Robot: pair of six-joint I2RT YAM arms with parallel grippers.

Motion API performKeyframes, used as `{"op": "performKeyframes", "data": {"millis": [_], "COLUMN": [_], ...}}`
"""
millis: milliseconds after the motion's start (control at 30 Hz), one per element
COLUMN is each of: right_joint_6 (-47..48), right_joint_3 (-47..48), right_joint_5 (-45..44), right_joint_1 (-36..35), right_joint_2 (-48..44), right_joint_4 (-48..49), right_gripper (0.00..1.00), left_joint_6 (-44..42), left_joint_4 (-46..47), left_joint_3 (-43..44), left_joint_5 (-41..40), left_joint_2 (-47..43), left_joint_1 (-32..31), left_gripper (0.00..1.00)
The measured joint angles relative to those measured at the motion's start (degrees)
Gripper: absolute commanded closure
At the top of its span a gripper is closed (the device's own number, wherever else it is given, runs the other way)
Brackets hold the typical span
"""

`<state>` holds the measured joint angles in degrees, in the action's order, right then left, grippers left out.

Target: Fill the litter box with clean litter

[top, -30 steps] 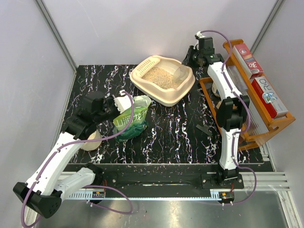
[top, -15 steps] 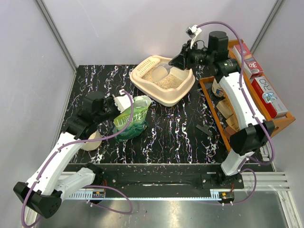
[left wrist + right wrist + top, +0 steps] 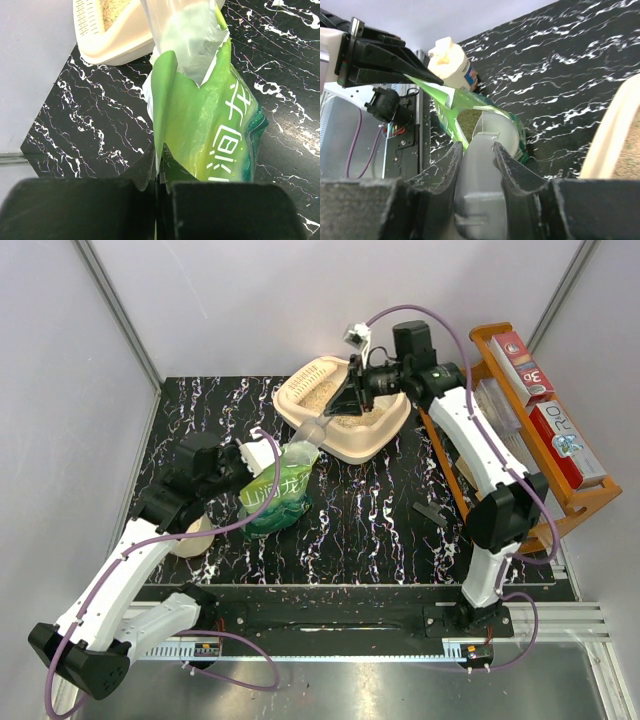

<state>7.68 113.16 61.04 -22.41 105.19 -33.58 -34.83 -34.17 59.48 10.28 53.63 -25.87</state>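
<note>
Green bag [image 3: 447,100] interior with clean litter [image 3: 469,117] shows only from right wrist

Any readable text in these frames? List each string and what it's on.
"36": upper red box, large pale figures; its smaller print is too small to read.
"RIO": lower red box; the rest is too small to read.
White Chinese characters: green bag; I cannot read them with confidence.
Label on the cream container: too blurred to read.
</note>
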Motion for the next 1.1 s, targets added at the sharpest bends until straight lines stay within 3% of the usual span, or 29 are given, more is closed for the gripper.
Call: {"op": "performKeyframes", "data": {"millis": [267,633,800,1100], "right_joint_6": [9.20,-14.75,-19.47,-23.89], "right_joint_3": [8.81,11.58,9.33,3.91], "right_joint_5": [-3.39,-29.03,-36.59,-42.66], "right_joint_1": [-6.73,-11.54,-13.79,-16.50], "right_joint_2": [8.04,11.98,11.82,11.28], "right_joint_4": [-13.31,-16.55,-16.87,-13.49], "right_gripper": [1.00,1.00,1.00,1.00], "left_joint_6": [0.63,2.14,3.82,7.98], "left_joint_4": [0.00,0.02,0.04,-0.24], "left_joint_3": [0.02,0.07,0.07,0.83], "left_joint_5": [0.02,0.00,0.07,0.09], "left_joint_2": [0.00,0.00,0.00,0.85], "left_joint_1": [0.00,-0.17,-0.46,-1.05], "left_gripper": [1.00,1.00,1.00,1.00]}}
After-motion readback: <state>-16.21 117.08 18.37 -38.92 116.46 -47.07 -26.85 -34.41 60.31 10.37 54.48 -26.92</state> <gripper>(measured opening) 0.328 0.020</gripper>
